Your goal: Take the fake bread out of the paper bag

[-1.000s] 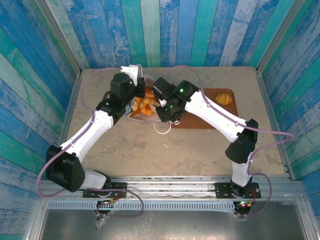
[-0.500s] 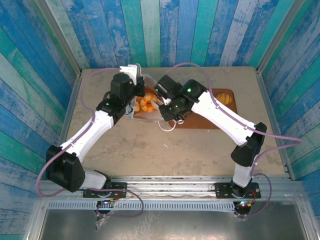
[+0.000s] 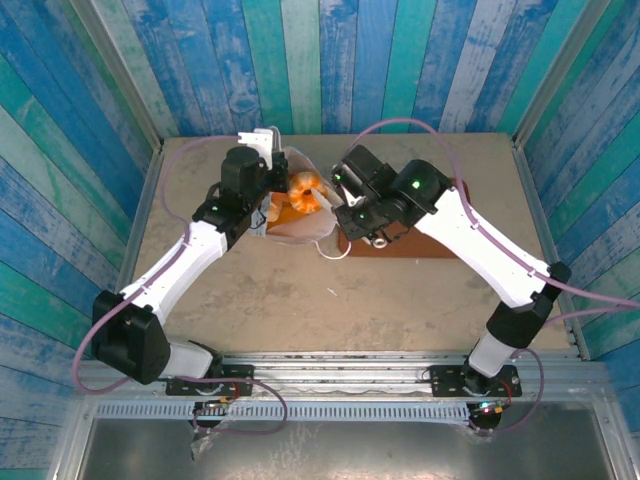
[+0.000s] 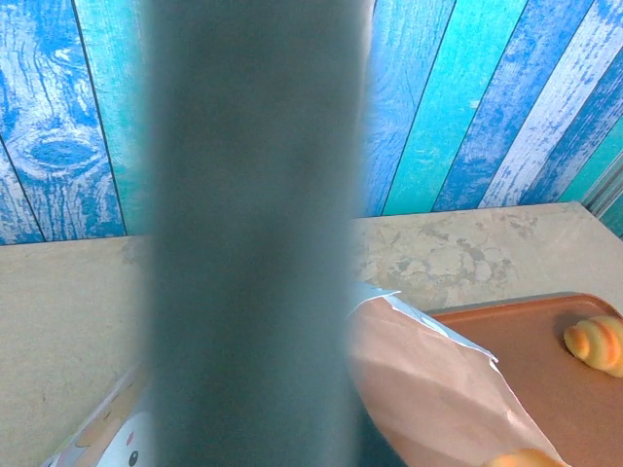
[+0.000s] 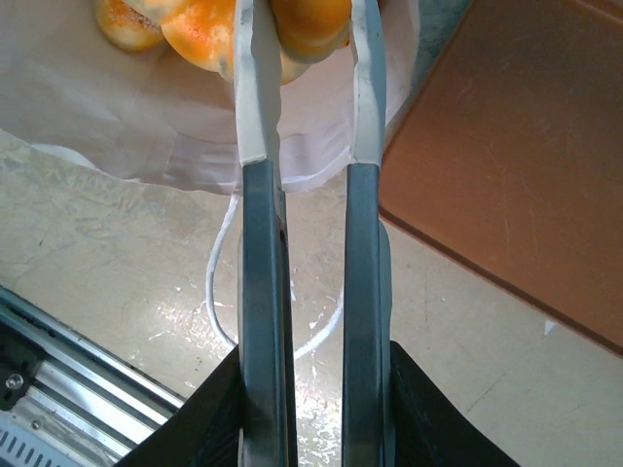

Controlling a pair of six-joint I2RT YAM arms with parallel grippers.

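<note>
**Right gripper holds a roll over the bag**

On the table (image 3: 300, 300), the white cord handle (image 5: 226, 292) lies nearest, at the foot of the paper bag (image 5: 146, 117). Above the bag's mouth the right gripper (image 5: 306, 15) clamps an orange roll (image 3: 304, 186) of fake bread, with more rolls (image 5: 175, 24) just beside it. The brown tray (image 5: 526, 146) lies to the right of the bag, with one bun (image 4: 596, 342) on it. At the bag's far left rim the left gripper (image 3: 266, 150) is closed. Whether it pinches the paper cannot be told.
</note>
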